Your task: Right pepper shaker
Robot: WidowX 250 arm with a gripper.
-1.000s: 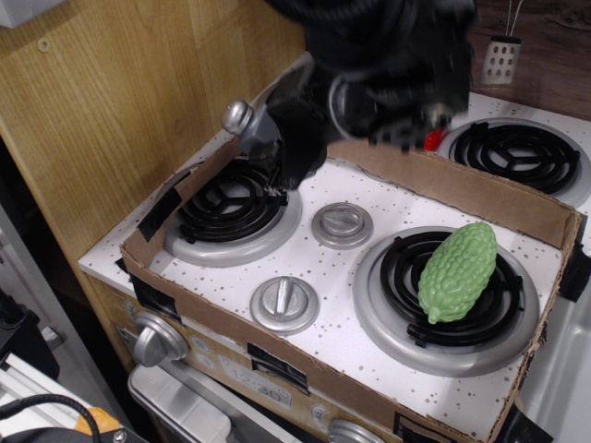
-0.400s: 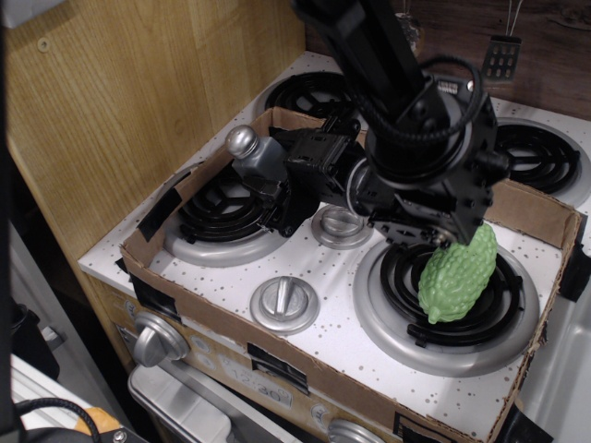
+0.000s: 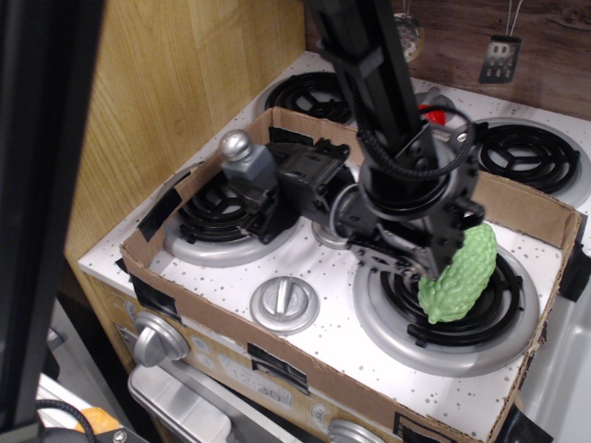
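Since the earlier frame, pepper shaker point(image 3: 246, 161) is being tilted closer to upright, shifted slightly left. It is being clamped by the gripper point(image 3: 268, 189), raised over the left burner point(image 3: 217, 221). Green gourd point(image 3: 457, 274) is being left on the burner right of it.

A black gripper point(image 3: 268, 196) clamps the grey pepper shaker point(image 3: 247, 163), silver ball top tilted up and left, above the left burner point(image 3: 220, 214) of a toy stove. A bumpy green vegetable point(image 3: 459, 273) lies on the right burner point(image 3: 450, 300), inside a cardboard frame point(image 3: 314, 374).
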